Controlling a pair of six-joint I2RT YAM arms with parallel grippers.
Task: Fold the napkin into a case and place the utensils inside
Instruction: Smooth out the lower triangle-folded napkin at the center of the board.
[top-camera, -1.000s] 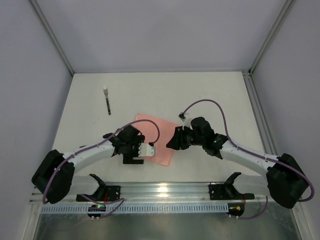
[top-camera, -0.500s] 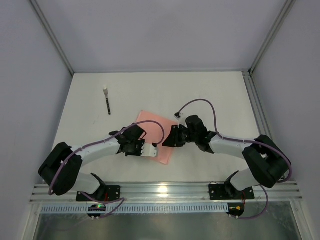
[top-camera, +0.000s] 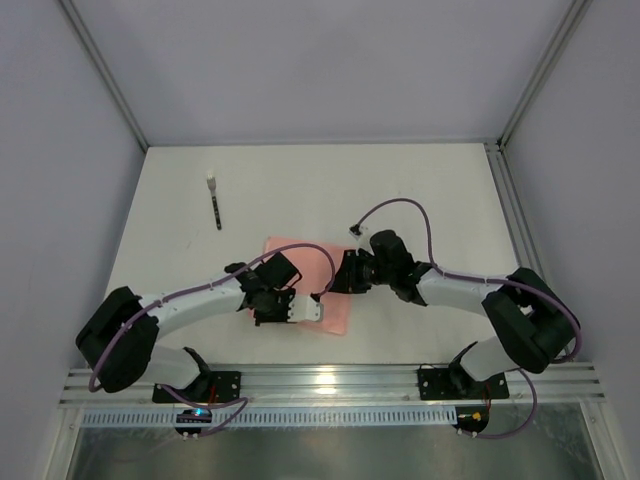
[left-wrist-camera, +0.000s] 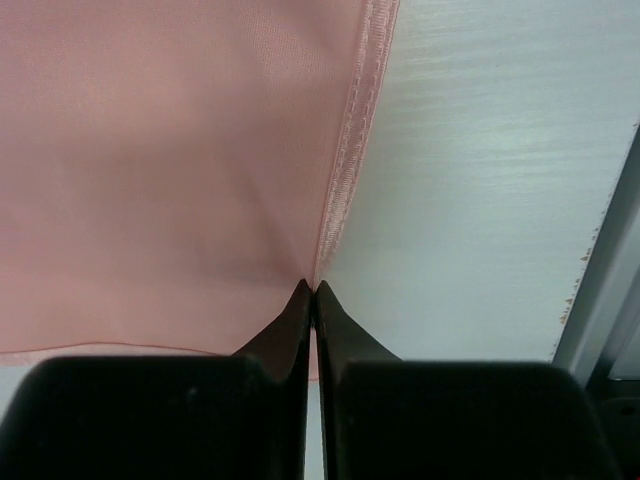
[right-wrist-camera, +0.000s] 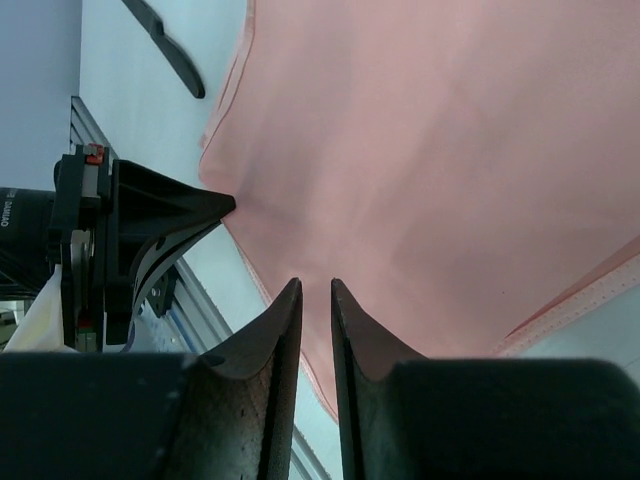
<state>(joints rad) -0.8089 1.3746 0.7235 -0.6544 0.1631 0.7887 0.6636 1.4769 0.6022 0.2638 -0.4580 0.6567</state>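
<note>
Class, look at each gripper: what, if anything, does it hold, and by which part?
Left gripper: napkin, pinched at its hemmed edge. Right gripper: jaws slightly apart, nothing visibly held.

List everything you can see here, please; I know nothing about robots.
napkin: one, salmon pink, on the table's near middle.
utensils: one, black; pale-tipped at far left, also seen past the napkin's edge in the right wrist view.
table: one, white, under everything.
cables: two, purple, along the arms.
arms: two, white and black, from the near edge.
left gripper: one, black, shut on the napkin's hem.
right gripper: one, black, fingers slightly apart over the napkin.
</note>
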